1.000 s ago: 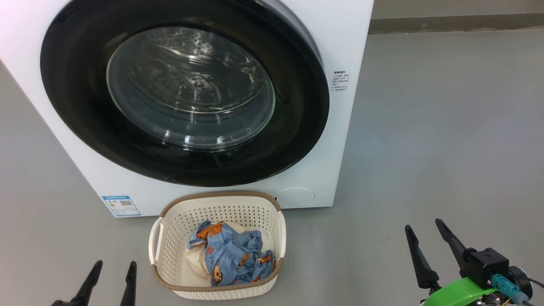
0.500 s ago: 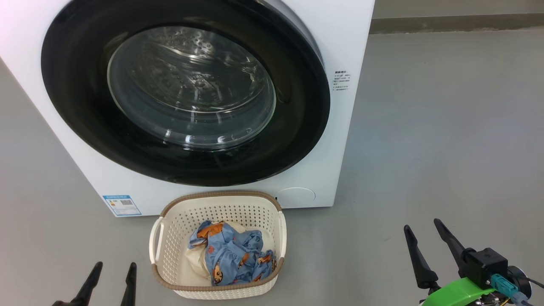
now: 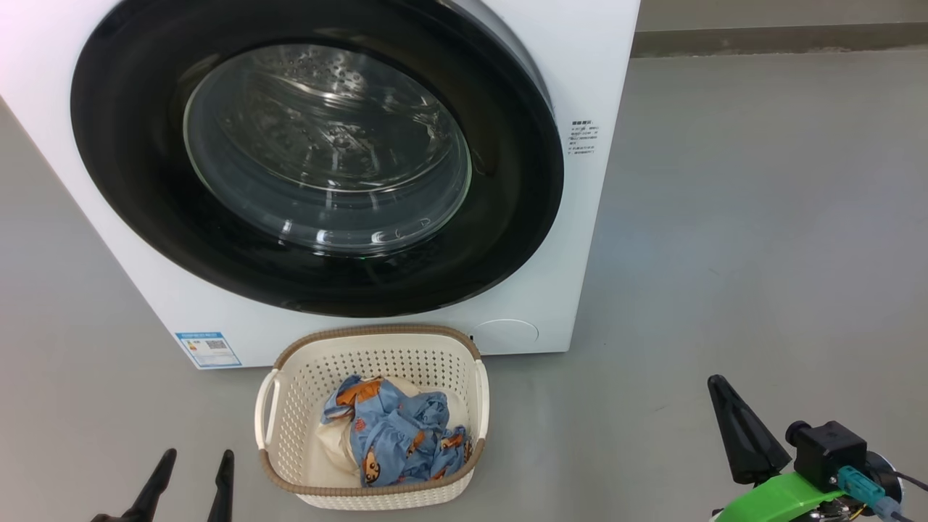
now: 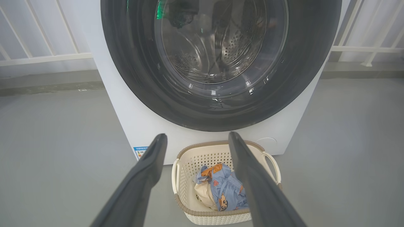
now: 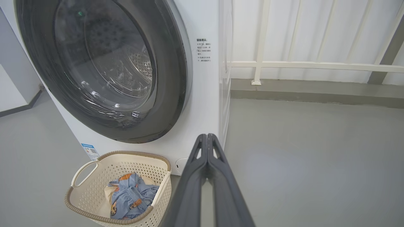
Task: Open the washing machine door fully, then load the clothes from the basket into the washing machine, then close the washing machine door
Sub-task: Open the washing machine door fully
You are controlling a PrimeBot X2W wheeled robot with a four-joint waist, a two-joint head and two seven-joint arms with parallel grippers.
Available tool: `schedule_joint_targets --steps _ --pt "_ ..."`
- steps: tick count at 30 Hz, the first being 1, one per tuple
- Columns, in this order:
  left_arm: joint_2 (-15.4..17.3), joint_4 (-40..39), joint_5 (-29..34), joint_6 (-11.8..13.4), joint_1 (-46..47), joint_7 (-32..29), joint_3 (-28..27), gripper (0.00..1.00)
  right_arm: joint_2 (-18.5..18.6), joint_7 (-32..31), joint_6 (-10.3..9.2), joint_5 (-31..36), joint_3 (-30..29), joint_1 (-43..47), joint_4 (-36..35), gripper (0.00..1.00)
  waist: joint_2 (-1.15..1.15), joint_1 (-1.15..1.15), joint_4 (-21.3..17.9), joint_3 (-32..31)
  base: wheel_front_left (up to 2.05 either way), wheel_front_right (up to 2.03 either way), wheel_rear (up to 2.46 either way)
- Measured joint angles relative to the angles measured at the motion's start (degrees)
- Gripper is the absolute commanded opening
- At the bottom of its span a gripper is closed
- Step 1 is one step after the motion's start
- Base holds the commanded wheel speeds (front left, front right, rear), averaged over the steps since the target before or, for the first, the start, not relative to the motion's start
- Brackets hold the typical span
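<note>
The washing machine door (image 3: 319, 167) looks closed against the washing machine (image 3: 602, 72), far centre, behind the basket (image 3: 373, 335). Its right rim lies far and left of the right gripper (image 3: 718, 386), whose fingers are pressed together on nothing. That arm seems better placed for that rim than the left gripper (image 3: 198, 455), spread and empty at near left.

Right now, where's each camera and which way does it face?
Head view: high, looking down at the washing machine door and basket; left end effector open, right end effector shut.
Left wrist view: low, squarely facing the door, between its spread fingers.
Right wrist view: further right, facing the door obliquely, closed fingers below.
All share the clothes.
</note>
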State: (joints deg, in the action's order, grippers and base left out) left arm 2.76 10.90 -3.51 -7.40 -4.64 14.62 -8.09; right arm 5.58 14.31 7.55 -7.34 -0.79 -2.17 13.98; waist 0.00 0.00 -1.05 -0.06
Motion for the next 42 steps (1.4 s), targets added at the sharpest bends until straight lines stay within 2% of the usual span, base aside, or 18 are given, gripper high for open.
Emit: schedule_joint_targets --steps 6,10,14,18,22,29,37,42 --pt "0.0 0.2 -0.3 0.0 0.0 0.0 0.1 1.0 -0.9 0.0 0.0 -5.6 -1.3 0.0 -0.3 0.0 0.0 0.0 0.1 0.1 0.0 0.0 0.0" --pt "0.0 0.3 -0.4 0.0 -0.1 0.0 0.4 1.0 -1.8 0.0 0.0 -11.6 -1.9 0.0 0.2 0.0 0.0 0.0 0.2 0.2 0.0 0.0 0.0" --pt "-0.1 0.3 -0.4 0.0 -0.1 0.0 0.6 1.0 -2.4 0.0 0.0 -23.5 -4.8 -0.3 1.5 0.0 0.0 0.0 0.2 0.4 0.0 0.0 0.0" --pt "-0.2 0.2 -0.5 0.0 -0.1 0.0 0.9 1.0 -2.8 0.0 0.0 -41.4 -9.0 -2.7 3.7 0.0 0.0 0.0 0.3 0.8 0.0 0.0 0.0" --pt "-0.3 0.2 -1.0 0.0 -0.2 0.0 1.7 1.0 -2.6 0.2 0.0 -57.3 -9.5 -5.0 7.0 0.0 0.0 0.0 0.7 1.4 0.0 0.0 0.0" --pt "-0.4 0.0 -1.5 0.0 -0.1 0.0 2.9 1.0 3.2 -4.2 0.0 -76.2 -13.5 -9.1 9.8 0.0 0.0 0.0 1.4 4.0 0.0 0.0 0.0" --pt "-0.4 -0.8 -2.4 0.2 3.2 0.0 4.1 1.0 5.7 -15.2 0.0 -86.8 -15.6 -18.0 7.5 0.0 0.0 0.01 1.9 10.1 0.0 0.0 0.0" --pt "-0.5 -1.7 -2.4 0.2 5.8 0.0 5.4 1.0 6.9 -20.2 0.0 -88.2 -16.8 -23.1 6.7 0.0 0.0 0.01 2.1 14.0 0.0 0.0 0.0"
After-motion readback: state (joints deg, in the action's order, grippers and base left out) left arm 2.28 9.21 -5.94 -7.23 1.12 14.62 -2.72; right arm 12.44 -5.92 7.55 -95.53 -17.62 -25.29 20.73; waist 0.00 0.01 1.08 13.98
